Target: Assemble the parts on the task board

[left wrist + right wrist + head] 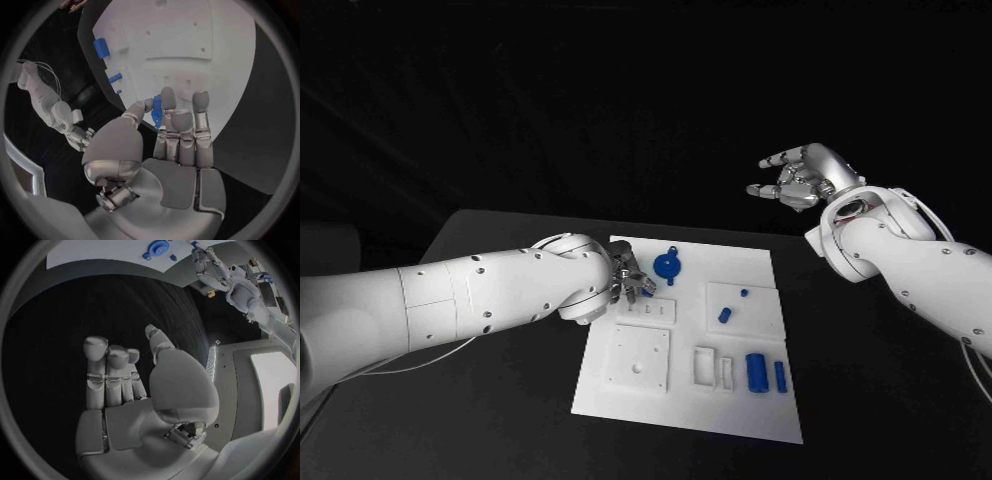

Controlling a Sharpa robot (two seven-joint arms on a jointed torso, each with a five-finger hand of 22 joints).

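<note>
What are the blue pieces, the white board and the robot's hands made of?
The blue pieces look like matte plastic: solid colour, no shine. The white board also seems plastic, flat and dull, with shallow cut-out slots. The left hand, pinching a small blue piece, and the right hand look like brushed silvery metal, though painted plastic is possible.

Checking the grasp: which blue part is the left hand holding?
The small blue part pinched in the left hand at the task board's left edge; the others, including the round one, lie untouched.
</note>
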